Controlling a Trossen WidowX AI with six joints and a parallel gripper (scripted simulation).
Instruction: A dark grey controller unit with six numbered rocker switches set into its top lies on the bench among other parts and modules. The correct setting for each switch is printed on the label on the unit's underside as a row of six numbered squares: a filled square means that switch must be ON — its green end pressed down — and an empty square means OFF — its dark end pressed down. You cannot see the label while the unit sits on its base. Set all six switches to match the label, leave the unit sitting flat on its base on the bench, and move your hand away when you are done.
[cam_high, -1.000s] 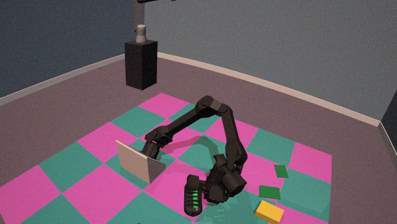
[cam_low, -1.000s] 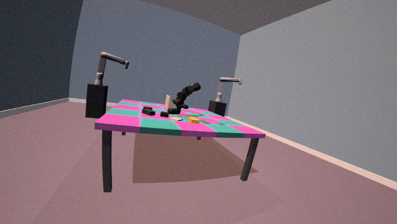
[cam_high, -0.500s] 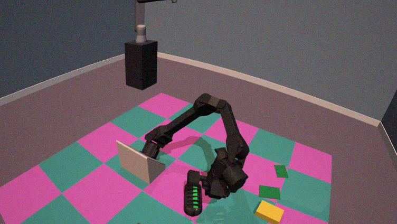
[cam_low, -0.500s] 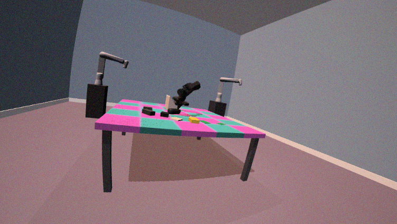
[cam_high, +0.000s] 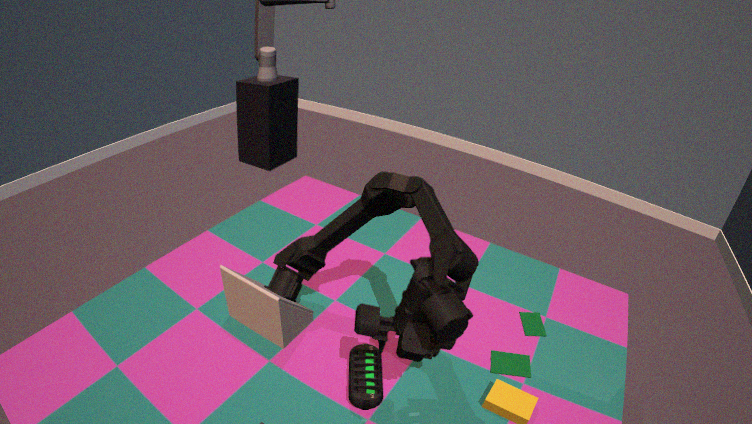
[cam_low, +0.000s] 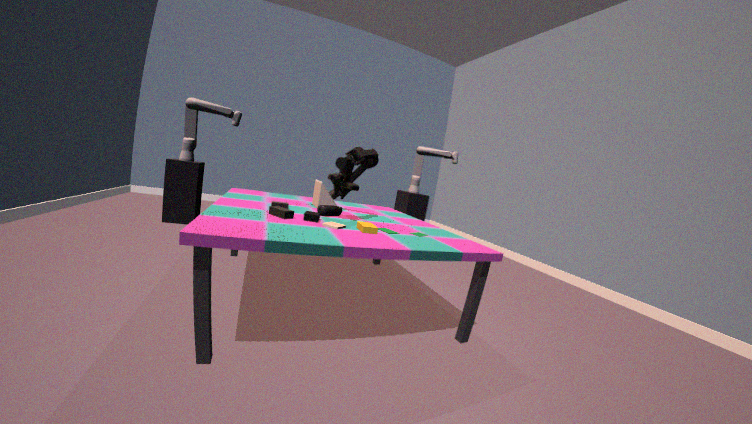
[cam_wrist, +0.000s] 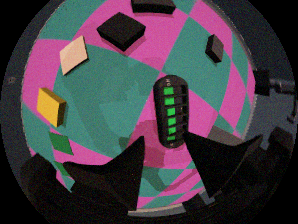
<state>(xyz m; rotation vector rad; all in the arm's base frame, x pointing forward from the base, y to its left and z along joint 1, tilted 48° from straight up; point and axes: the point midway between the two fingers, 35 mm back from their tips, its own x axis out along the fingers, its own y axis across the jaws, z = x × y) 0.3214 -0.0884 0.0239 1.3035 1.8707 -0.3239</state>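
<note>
The dark grey controller unit (cam_high: 356, 379) (cam_low: 329, 210) (cam_wrist: 181, 107) sits upright on its base, its row of rockers facing up. Green shows along one side of the whole row, in patches of differing shape; which end of each rocker is down is too small to tell surely. The label on its underside is hidden. My gripper (cam_high: 393, 344) (cam_low: 344, 192) (cam_wrist: 164, 137) is open and empty, above and beside one end of the unit. In the wrist view its two dark fingertips stand apart on either side of the unit's lower end.
A yellow block (cam_high: 510, 397) (cam_low: 367, 227) (cam_wrist: 47, 106), green plates (cam_high: 510, 363) (cam_wrist: 61, 143) and a beige plate (cam_low: 334, 225) (cam_wrist: 74, 55) lie on the bench. Black modules (cam_low: 311, 215) (cam_wrist: 121, 31) lie beyond the unit, with a small dark block (cam_wrist: 214, 48). A beige panel (cam_high: 252, 310) stands near the arm's base.
</note>
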